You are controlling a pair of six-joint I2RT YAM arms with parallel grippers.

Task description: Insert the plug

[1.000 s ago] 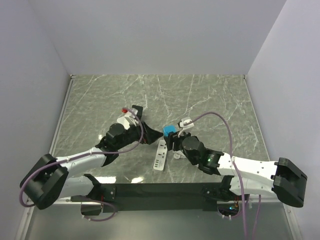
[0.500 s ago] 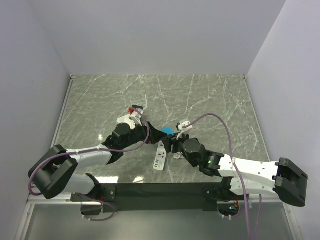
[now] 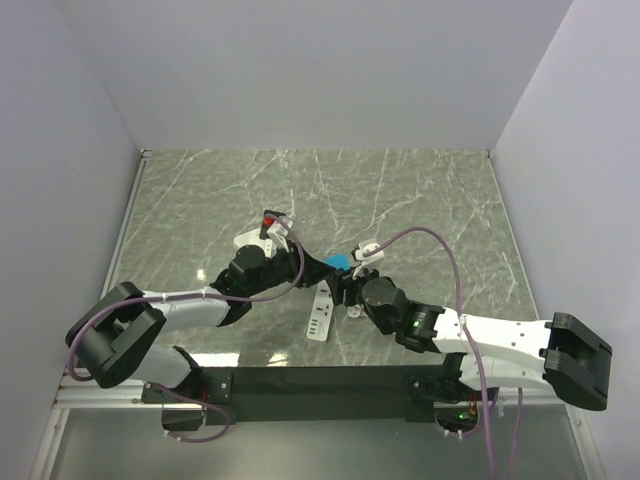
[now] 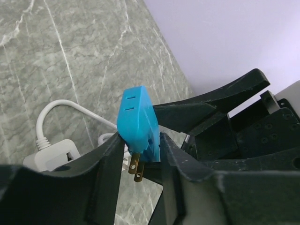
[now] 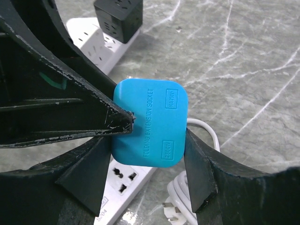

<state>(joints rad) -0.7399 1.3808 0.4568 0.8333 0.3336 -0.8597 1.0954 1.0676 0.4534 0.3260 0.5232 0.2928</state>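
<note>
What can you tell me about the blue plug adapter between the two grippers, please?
The blue plug adapter is a glossy plastic block with rounded corners, printed FOLDING EXTENSION SOCKET, with outlet slots on one face and brass prongs at the opposite end. It hangs over the white power strip, pinched by the right gripper and the left gripper.

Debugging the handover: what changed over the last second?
The left gripper swung in toward the centre and closed from wide open onto the blue adapter; its fingers now appear to touch both sides. Unchanged: the right gripper stays clamped on the adapter, in about the same spot, and the white power strip has not moved.
</note>
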